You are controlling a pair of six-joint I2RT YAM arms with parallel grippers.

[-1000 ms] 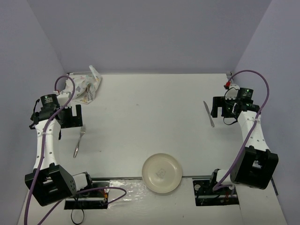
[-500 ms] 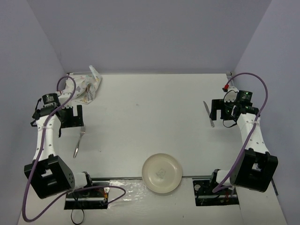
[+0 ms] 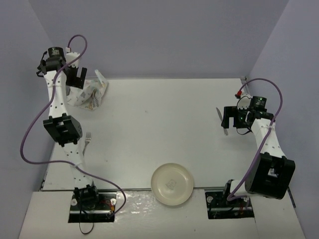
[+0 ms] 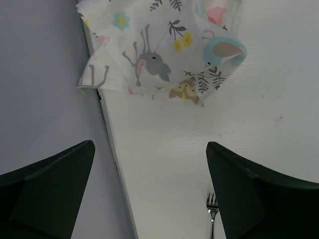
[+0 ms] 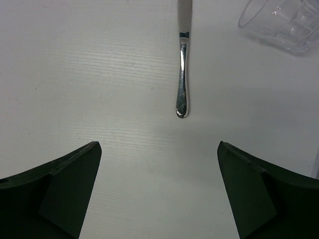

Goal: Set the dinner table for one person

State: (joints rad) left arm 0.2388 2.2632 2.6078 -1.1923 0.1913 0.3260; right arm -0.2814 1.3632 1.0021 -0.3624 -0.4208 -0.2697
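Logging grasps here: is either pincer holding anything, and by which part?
Nothing is held. The left pincer is open near the cloth, the right pincer open near the knife.

The left arm (image 3: 57, 107) is stretched far forward at the far left, wrist bent over so the left gripper (image 4: 150, 149) points downward, jaws wide apart and holding nothing. The right arm (image 3: 266, 142) reaches forward and low, the right gripper (image 5: 159, 144) angled down, jaws just as wide and empty

White desk (image 3: 159, 124); pale plate (image 3: 172, 183) at its near edge; fork (image 3: 87, 137) on the left; knife (image 3: 219, 111) on the right, clear glass (image 5: 279, 22) near it; patterned cloth (image 3: 92, 92) crumpled in the far-left corner.
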